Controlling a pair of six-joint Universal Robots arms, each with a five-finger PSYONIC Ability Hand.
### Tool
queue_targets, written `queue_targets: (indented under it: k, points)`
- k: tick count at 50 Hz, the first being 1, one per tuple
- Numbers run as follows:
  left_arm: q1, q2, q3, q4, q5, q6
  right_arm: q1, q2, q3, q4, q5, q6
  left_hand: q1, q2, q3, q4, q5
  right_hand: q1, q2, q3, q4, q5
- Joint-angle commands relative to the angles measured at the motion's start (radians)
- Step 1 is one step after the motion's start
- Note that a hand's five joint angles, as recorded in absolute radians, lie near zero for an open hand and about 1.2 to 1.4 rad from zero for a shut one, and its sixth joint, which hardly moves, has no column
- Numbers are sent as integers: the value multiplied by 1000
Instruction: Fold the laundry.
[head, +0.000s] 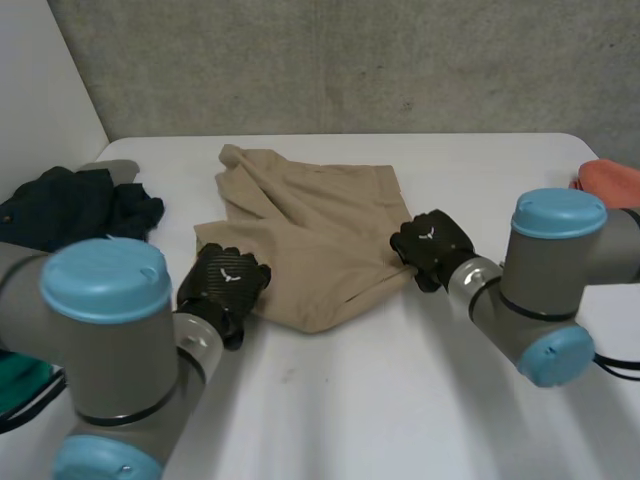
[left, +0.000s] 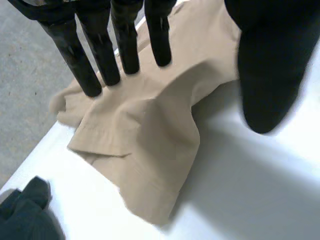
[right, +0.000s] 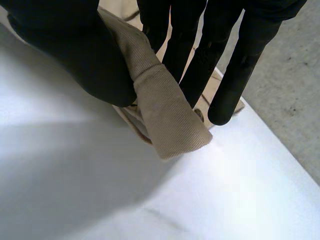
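Tan shorts (head: 315, 225) lie folded over in the middle of the white table (head: 400, 400). My left hand (head: 222, 285) sits at their near left edge. Its fingers (left: 102, 52) are straight and spread above the tan cloth (left: 145, 145), the thumb (left: 270, 70) apart, holding nothing. My right hand (head: 432, 248) is at the shorts' right edge. Its thumb (right: 75, 55) and fingers (right: 190, 60) pinch a fold of the tan cloth (right: 167, 115) just above the table.
A dark green garment (head: 75, 205) is piled at the table's left, to the left of the shorts (left: 25, 212). An orange cloth (head: 610, 182) lies at the far right edge. A teal cloth (head: 20, 375) lies under my left arm. A concrete wall stands behind.
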Motion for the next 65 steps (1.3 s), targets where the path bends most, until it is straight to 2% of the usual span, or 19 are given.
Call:
queue_targets:
  k: [1, 4, 5, 12, 16, 20, 30, 39, 43, 44, 47, 50, 55, 59, 63, 65]
  points:
    - [98, 139, 15, -165, 59, -60, -9, -102, 143, -32, 1, 5, -50, -83, -94, -83, -85, 280, 206, 205, 198, 204]
    - [152, 147, 23, -172, 106, -72, -15, -116, 171, -48, 1, 1, -27, -59, -71, -59, -61, 280, 206, 205, 198, 204]
    - [188, 142, 29, -176, 145, -78, -20, -122, 181, -57, 2, -1, -3, -36, -47, -36, -38, 280, 206, 205, 198, 204]
    - [299, 72, 57, -231, 300, -112, -46, -119, 194, -79, 10, -19, 117, 84, 73, 84, 82, 280, 206, 205, 198, 204]
    - [324, 12, 75, -259, 372, -117, -46, -119, 203, -79, 8, -32, 228, 196, 184, 196, 194, 280, 206, 205, 198, 204]
    - [336, -37, 91, -247, 409, -120, -37, -119, 210, -83, 8, -35, 255, 223, 211, 223, 221, 280, 206, 205, 198, 204]
    - [321, -103, 101, -150, 413, -137, -34, -117, 215, -83, 13, -35, 258, 226, 214, 226, 224, 280, 206, 205, 198, 204]
    - [295, -120, 72, -144, 396, -111, -38, -116, 212, -83, 16, -30, 270, 237, 226, 237, 235, 280, 206, 205, 198, 204]
    - [291, -143, 72, -130, 376, -91, -34, -117, 212, -82, 19, -30, 448, 416, 404, 416, 414, 280, 206, 205, 198, 204]
    - [291, -152, 74, -126, 364, -83, -32, -117, 212, -80, 22, -33, 655, 623, 611, 623, 621, 280, 206, 205, 198, 204]
    - [291, -154, 77, -126, 341, -74, -31, -122, 210, -72, 27, -35, 1014, 982, 971, 982, 980, 280, 206, 205, 198, 204]
    - [287, -123, 71, -150, 301, -63, -31, -142, 207, -31, 27, -42, 1015, 983, 971, 983, 981, 280, 206, 205, 198, 204]
    - [258, -10, 9, -280, 232, -43, -31, -226, 201, 131, 19, -111, 1015, 983, 971, 983, 981, 280, 206, 205, 198, 204]
    - [216, 87, -81, -455, 186, 50, -37, -281, 206, 324, 27, -251, 1015, 983, 971, 983, 981, 280, 206, 205, 198, 204]
    - [193, 142, -141, -585, 172, 154, -50, -303, 238, 632, 48, -434, 1015, 983, 971, 983, 981, 280, 206, 205, 198, 204]
    - [187, 160, -150, -600, 169, 176, -57, -308, 238, 708, 53, -473, 1015, 983, 971, 983, 981, 280, 206, 205, 198, 204]
